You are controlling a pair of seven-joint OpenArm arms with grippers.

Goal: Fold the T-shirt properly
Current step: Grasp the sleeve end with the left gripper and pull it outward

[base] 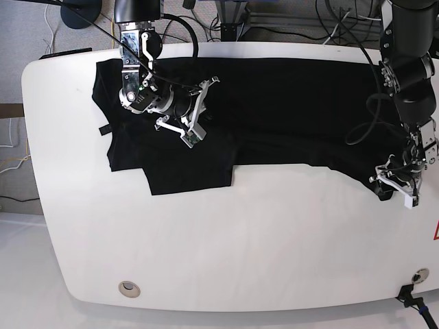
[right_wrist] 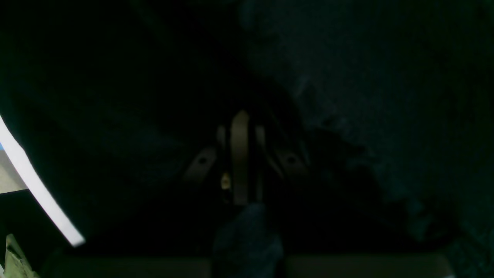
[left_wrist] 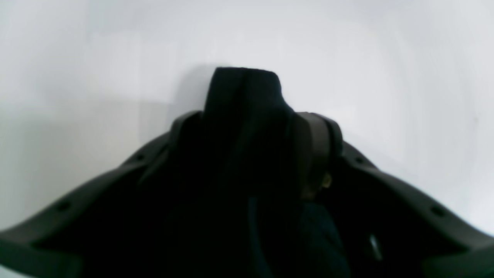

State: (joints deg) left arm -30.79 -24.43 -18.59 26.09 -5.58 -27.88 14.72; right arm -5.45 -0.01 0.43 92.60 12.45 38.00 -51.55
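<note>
The left gripper [base: 394, 184], at the right edge of the base view, sits low over the white table [base: 226, 247] at the shirt's near right corner. In the left wrist view its two dark fingers [left_wrist: 314, 143] stand apart with a fold of black cloth between them; the cloth pokes out past the fingertips onto bare white table. The jaws stand wide, and the pictures do not settle whether they press the cloth or merely straddle it.

The right gripper [base: 195, 120], at the upper left of the base view, is clenched. It hovers over the shirt's upper left part, tilted toward the table's middle. Its wrist view is almost wholly dark, filled with black fabric; only the pale closed fingers [right_wrist: 241, 154] show faintly in the centre, with cloth all around them. Whether cloth is pinched between them cannot be told.

The T-shirt [base: 274, 116] is black and spread flat across the far half of the table, running from the left gripper's corner all the way to the far left. A sleeve and a squarish flap [base: 188, 171] hang toward the viewer on the left side, just below the right gripper. A small tag or loop [base: 103, 129] sticks out at the shirt's left edge. The near half of the table is bare white surface, with a round fitting [base: 127, 288] near its front left edge.
</note>
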